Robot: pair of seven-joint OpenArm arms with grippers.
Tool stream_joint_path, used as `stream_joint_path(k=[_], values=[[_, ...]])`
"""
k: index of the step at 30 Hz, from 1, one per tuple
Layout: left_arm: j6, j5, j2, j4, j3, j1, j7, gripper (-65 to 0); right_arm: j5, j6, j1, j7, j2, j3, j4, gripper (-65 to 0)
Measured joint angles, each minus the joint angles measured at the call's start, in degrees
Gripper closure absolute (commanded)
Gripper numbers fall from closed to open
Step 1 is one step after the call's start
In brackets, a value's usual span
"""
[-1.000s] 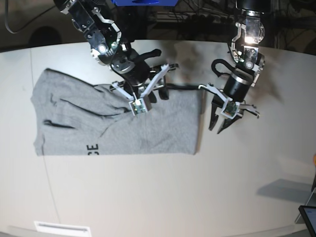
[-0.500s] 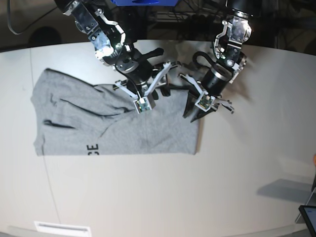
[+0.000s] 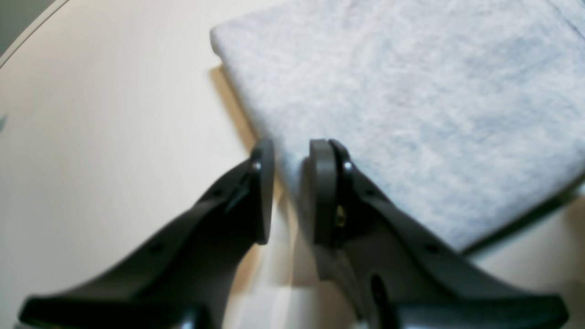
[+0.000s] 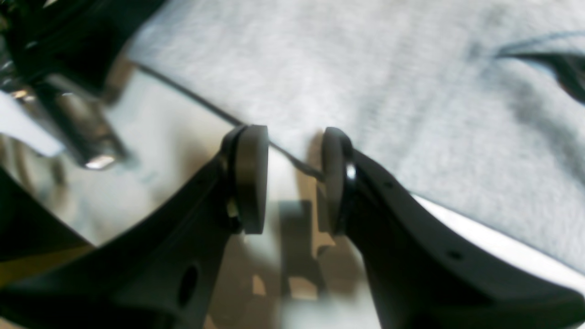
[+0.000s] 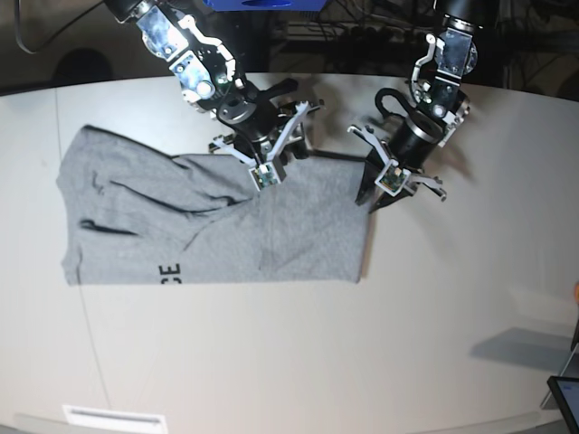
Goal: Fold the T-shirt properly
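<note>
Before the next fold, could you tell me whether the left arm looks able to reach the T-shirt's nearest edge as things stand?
Probably yes: the left gripper hangs mostly shut right at the T-shirt edge, nothing between them.

A broad, pale cream table point(image 5: 271, 362) with a curved far edge fills most of the base view. Beyond that edge the room is dark, with tangled black cables point(image 5: 344, 36) and a blue object point(image 5: 262, 4) at the top. A white label point(image 5: 113, 419) lies near the front-left corner. A dark screen corner point(image 5: 565, 398) shows at the front-right corner.
</note>
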Motion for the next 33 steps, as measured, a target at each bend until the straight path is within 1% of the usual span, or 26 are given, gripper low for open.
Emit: stream_joint_path(k=[4,7,9,12,15,17,19,22,24,25,26,27,28,29,31,33], values=[[0.0,0.0,0.2,0.3,0.0,-0.2,0.1,-13.6,0.0,0.0,0.1,0.2,0.0,0.1,0.2,-19.7],[-0.3,0.0,0.3,2.4,-0.5,-0.2,0.2,-13.6,0.0,0.0,0.1,-0.1,0.0,0.1,2.3,-19.7],[-0.5,-0.3,0.8,4.0,-3.1,-0.3,-0.2,-13.6,0.0,0.0,0.1,0.2,0.2,0.1,4.5,-19.7],[0.2,-0.2,2.3,4.6,-7.4,-1.1,0.2,-13.6,0.2,0.0,0.5,0.0,1.8,0.0,6.3,-19.7],[0.1,-0.2,3.5,4.5,-7.9,-3.6,3.4,-13.6,0.2,0.0,2.7,-0.7,2.2,0.0,6.3,-19.7],[-0.2,-0.3,3.5,4.6,-7.1,-4.5,5.3,-13.6,0.4,0.2,3.7,-2.5,2.1,1.4,6.4,-19.7],[0.0,-0.5,3.7,5.6,-7.1,-4.5,5.8,-13.6,0.6,0.6,3.0,-3.5,2.2,6.1,6.9,-19.7],[0.0,-0.5,4.6,8.2,-6.7,-4.3,6.1,-13.6,0.0,0.1,0.3,-4.4,2.5,17.5,10.1,-20.2],[0.0,-0.7,5.2,9.4,-6.5,-4.2,5.6,-13.6,0.7,0.2,-1.0,-3.5,2.7,23.8,13.2,-20.2],[0.1,-0.9,5.7,9.4,-6.5,-4.2,5.5,-13.6,2.9,1.1,-1.0,-3.2,2.7,26.4,13.4,-20.2],[0.1,-0.9,6.0,9.3,-6.5,-4.0,5.6,-13.6,6.6,2.9,-0.9,-3.9,2.4,29.3,13.2,-20.2],[-0.1,-0.5,6.2,9.0,-6.5,-4.0,5.9,-13.6,9.6,4.7,-0.9,-4.4,2.1,32.0,13.0,-20.2],[-0.1,-0.2,6.2,9.0,-6.4,-3.9,5.9,-13.6,13.8,7.6,-1.1,-4.8,1.8,35.7,12.7,-20.2],[0.0,-0.3,6.1,9.0,-6.4,-3.8,5.9,-13.6,18.2,9.4,-1.4,-6.1,1.7,39.4,12.3,-20.2],[0.0,-0.2,6.1,9.0,-6.6,-3.4,5.8,-13.6,24.6,10.6,-1.5,-9.0,1.8,46.7,10.8,-20.2],[-0.1,-0.1,6.0,9.0,-6.7,-2.8,5.8,-13.6,31.5,11.0,-1.6,-10.7,1.9,53.1,10.4,-20.2]])
